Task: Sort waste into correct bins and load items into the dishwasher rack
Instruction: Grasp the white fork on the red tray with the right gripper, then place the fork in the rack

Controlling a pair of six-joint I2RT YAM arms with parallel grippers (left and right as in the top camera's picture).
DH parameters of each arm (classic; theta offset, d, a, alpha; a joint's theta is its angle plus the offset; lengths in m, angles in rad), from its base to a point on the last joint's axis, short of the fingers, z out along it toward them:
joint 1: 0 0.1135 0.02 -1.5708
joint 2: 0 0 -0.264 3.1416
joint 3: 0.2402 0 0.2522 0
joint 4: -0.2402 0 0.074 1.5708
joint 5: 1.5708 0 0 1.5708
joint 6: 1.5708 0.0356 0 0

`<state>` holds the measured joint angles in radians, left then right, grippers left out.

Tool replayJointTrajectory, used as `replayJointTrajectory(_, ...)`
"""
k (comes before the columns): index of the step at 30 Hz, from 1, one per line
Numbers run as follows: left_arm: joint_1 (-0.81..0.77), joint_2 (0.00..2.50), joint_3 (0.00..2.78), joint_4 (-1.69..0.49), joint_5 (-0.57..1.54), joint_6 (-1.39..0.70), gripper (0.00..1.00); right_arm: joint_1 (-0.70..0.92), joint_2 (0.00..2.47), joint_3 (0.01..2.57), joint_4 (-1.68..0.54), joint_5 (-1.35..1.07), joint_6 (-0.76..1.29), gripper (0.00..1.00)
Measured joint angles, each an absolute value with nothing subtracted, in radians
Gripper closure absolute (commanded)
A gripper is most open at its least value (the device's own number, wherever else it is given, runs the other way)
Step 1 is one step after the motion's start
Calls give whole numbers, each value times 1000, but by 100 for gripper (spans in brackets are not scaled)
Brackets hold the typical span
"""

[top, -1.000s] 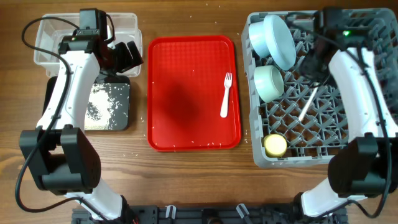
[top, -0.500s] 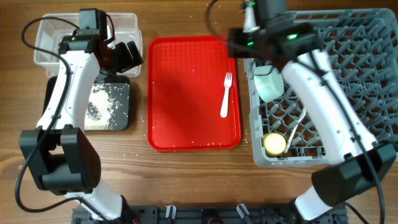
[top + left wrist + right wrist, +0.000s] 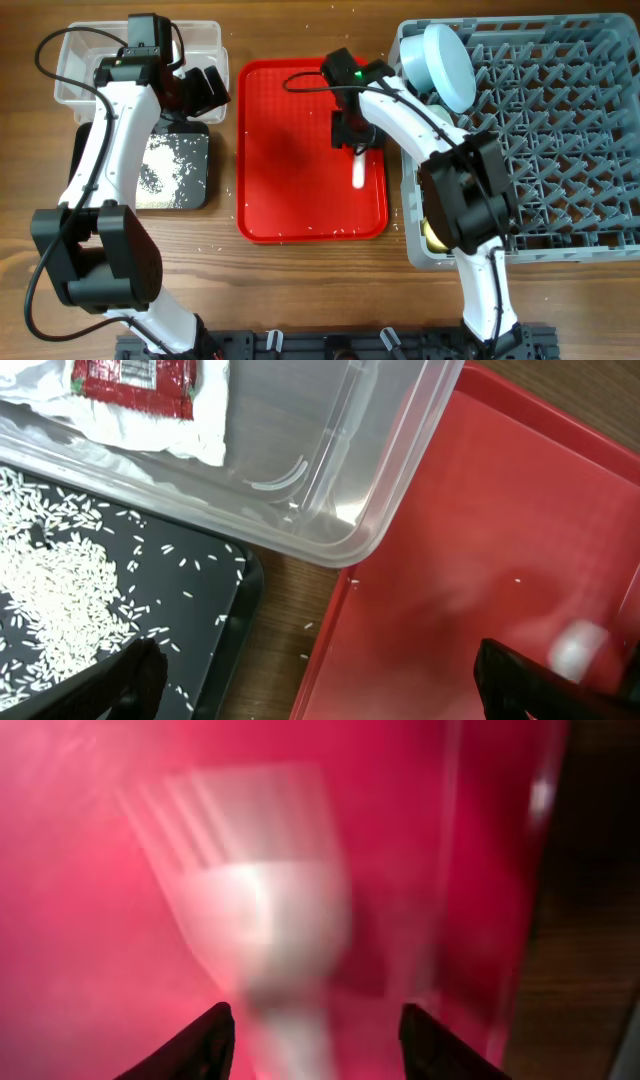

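Note:
The white plastic fork [image 3: 358, 174] lies on the flat red serving tray [image 3: 290, 160]. My right gripper [image 3: 355, 133] hangs open just above the fork's head. In the right wrist view the blurred fork [image 3: 265, 925] sits between the open fingers [image 3: 320, 1045]. My left gripper [image 3: 205, 88] is open and empty at the corner of the clear tub [image 3: 75, 62]. The tub holds the white napkin [image 3: 130, 432] and the red wrapper [image 3: 135, 378]. The black tray [image 3: 195, 175] holds rice. The grey-blue rack [image 3: 560, 140] holds the pale blue plate [image 3: 447, 62] and the yellow cup [image 3: 430, 233]. My right arm hides the spoon and part of one bowl.
In the left wrist view the open fingers [image 3: 330, 690] straddle the gap between the black tray [image 3: 200, 610] and the red tray [image 3: 480, 540]. Loose rice grains lie on the wooden table [image 3: 220, 300] around the trays.
My right arm has swung left, out of the rack and across to the red tray, and now sits over the fork. My left arm has not moved.

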<state>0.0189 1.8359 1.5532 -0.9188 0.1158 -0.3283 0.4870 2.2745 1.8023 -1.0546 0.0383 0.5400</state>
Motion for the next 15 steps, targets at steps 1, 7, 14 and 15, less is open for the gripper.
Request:
replayJointTrajectory(1, 19, 1836, 1553, -919, 116, -328, 0, 480, 2276, 1802, -1055, 38, 550, 46)
replayJointTrajectory(7, 19, 1836, 1553, -920, 116, -328, 0, 467, 2276, 1800, -1009, 19, 539, 62)
replayJointTrajectory(14, 19, 1836, 1553, -920, 116, -328, 0, 467, 2296, 1800, -971, -61, 478, 95)
replayJointTrajectory(15, 19, 1836, 1553, -920, 116, -328, 0, 467, 2296, 1800, -971, -65, 478, 96)
